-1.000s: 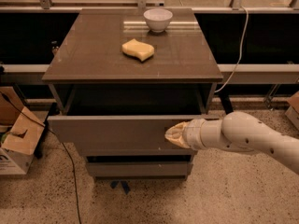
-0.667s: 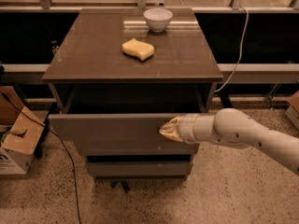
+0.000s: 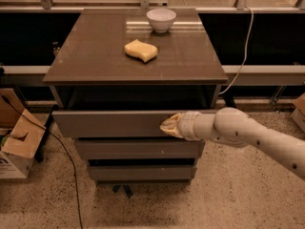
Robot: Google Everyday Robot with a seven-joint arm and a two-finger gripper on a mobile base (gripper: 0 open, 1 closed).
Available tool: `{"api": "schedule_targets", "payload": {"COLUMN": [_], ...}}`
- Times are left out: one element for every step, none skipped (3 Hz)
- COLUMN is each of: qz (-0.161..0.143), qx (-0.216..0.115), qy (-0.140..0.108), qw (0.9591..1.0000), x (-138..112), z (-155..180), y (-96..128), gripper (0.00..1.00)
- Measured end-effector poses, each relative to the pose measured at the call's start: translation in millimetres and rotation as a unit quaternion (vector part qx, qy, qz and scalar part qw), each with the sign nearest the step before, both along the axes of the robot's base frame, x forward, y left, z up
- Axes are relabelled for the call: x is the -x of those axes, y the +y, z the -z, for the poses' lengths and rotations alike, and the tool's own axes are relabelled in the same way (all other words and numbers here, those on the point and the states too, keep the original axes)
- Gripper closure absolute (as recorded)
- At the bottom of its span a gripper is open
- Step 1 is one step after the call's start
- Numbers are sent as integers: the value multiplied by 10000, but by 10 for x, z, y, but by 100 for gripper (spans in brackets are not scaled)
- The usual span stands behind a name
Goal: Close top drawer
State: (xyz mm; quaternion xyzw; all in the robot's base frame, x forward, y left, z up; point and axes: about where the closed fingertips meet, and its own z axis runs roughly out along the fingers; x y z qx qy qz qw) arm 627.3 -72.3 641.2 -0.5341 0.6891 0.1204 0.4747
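Note:
The top drawer (image 3: pixel 109 124) is a wide grey drawer with a flat, handle-less front. It stands pulled out from the brown-topped cabinet (image 3: pixel 95 56), with a dark gap behind its front. My gripper (image 3: pixel 167 125), on a white arm reaching in from the right, has its yellowish tip touching the drawer front right of centre. Two lower grey drawer fronts (image 3: pixel 136 149) sit beneath it.
A white bowl (image 3: pixel 161 19) and a yellow sponge (image 3: pixel 141 50) rest on the cabinet top. A cardboard box (image 3: pixel 16 144) stands on the floor at left, with a black cable beside it. A white cable hangs at right. A window ledge runs behind.
The gripper has moved forward toward the cabinet, pushing the drawer in. The drawer front sits closer to the cabinet, so the gap is narrower.

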Motion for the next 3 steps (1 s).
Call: {"api": "schedule_targets", "payload": {"qz": [2, -15, -28], "qx": [-7, -11, -15], "qy": [-9, -3, 1], "qw": [10000, 10000, 10000], "x": [-10, -7, -5], "z": [-1, 5, 9], "y": [3, 24, 41], "gripper": [37, 14, 0]}}
